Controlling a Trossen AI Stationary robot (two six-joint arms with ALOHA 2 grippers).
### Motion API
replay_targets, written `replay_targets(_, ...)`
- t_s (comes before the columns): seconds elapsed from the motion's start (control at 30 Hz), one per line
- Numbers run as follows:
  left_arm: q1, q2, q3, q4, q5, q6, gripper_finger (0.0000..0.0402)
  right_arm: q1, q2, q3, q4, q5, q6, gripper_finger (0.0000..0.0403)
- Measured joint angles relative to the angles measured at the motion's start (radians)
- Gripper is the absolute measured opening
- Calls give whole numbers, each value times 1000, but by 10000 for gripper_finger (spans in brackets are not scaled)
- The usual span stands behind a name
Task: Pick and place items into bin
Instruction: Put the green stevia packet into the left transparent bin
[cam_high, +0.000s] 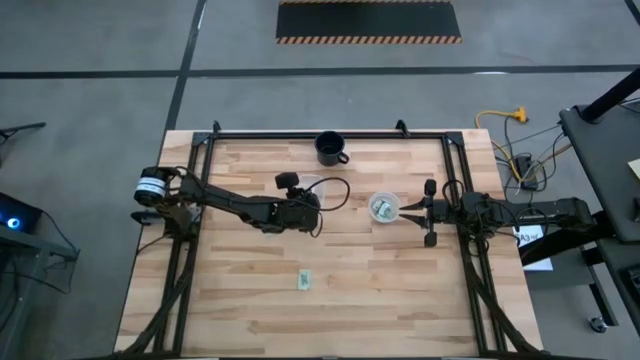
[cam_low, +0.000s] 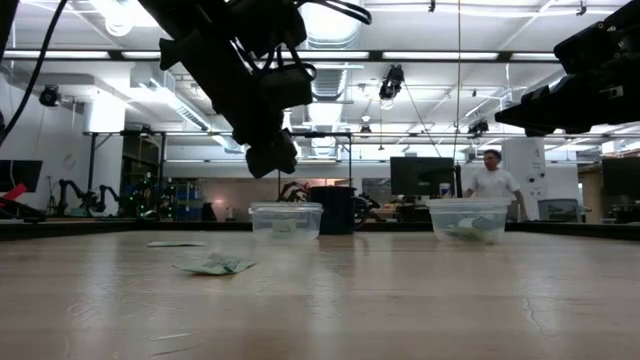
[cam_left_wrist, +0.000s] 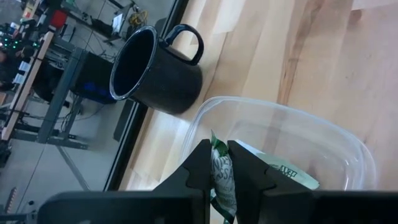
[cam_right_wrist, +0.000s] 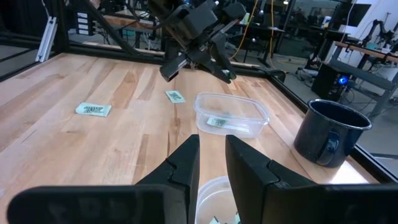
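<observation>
My left gripper (cam_left_wrist: 219, 149) is shut on a pale green and white packet (cam_left_wrist: 222, 177) and hangs over the clear bin (cam_left_wrist: 280, 143) in mid-table, just above its rim (cam_low: 286, 207). Another packet (cam_left_wrist: 287, 172) lies on the bin's bottom. One packet (cam_high: 303, 281) lies flat on the wood nearer the table's front edge. A second one (cam_right_wrist: 175, 96) lies under the left arm. My right gripper (cam_right_wrist: 211, 155) waits at the table's right, its fingers a narrow gap apart with nothing between them, above a clear cup (cam_high: 385, 207) that holds packets. My left gripper pinches the packet between its two fingers. The packet's top corner (cam_left_wrist: 217, 140) sticks out past the fingertips, and the rest runs back between them. The fingers slant downward from the table's left. The packet is lifted clear, above the bin's opening.
A dark mug (cam_high: 331, 148) stands upright near the table's far edge, just beyond the bin. A black frame rail (cam_high: 330, 133) runs round the table. A person (cam_low: 492, 182) stands in the room behind.
</observation>
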Motion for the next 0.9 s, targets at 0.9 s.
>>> replay_targets(0.9, 0, 0, 0, 0, 13, -1, 77, 0, 0, 0, 0, 0, 0, 68)
